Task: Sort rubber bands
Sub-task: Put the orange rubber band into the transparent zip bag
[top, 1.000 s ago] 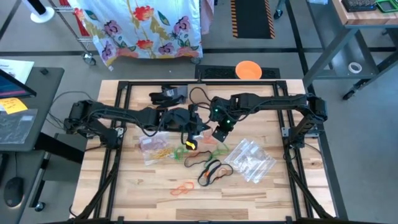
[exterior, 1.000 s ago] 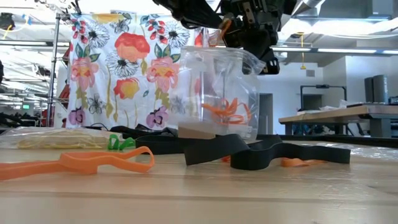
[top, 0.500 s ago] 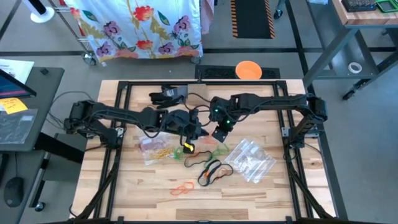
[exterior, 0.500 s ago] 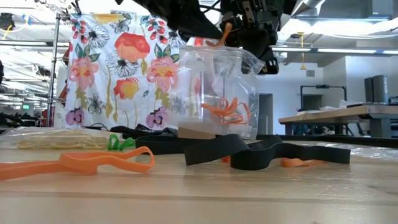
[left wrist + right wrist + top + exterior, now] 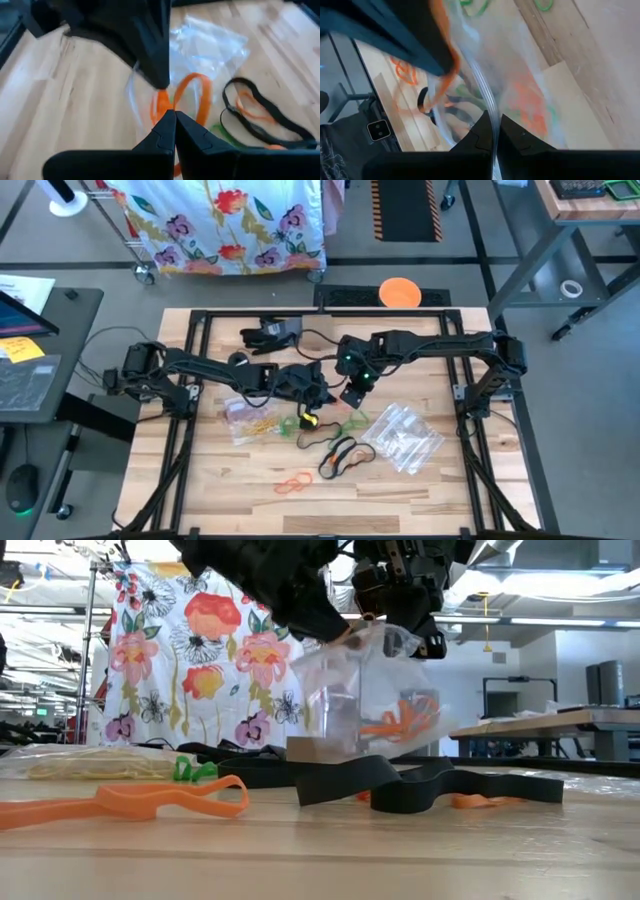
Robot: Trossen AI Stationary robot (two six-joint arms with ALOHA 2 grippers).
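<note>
The right gripper (image 5: pixel 400 600) hangs above the middle of the bench (image 5: pixel 420 490), its jaws clamped on the rim of a clear zip bag (image 5: pixel 365 700) that hangs open and tilted beneath it, with a bunch of orange rubber bands (image 5: pixel 400 720) inside; in the right wrist view the bag's rim (image 5: pixel 487 95) runs straight between the two fingers; the left gripper (image 5: pixel 312 402) is just beside it at the bag's mouth, jaws together on an orange rubber band (image 5: pixel 192 97), and the grip itself is partly hidden, so this seems the case rather than being plain; on the bench lie black rubber bands (image 5: pixel 345 452), a green rubber band (image 5: pixel 192 770) and loose orange rubber bands (image 5: pixel 292 481) nearer the front edge; a second bag with yellow rubber bands (image 5: pixel 255 423) lies flat toward the left arm's side; a few flat, overlapping empty zip bags lie toward the right arm's side, well apart from the grippers
</note>
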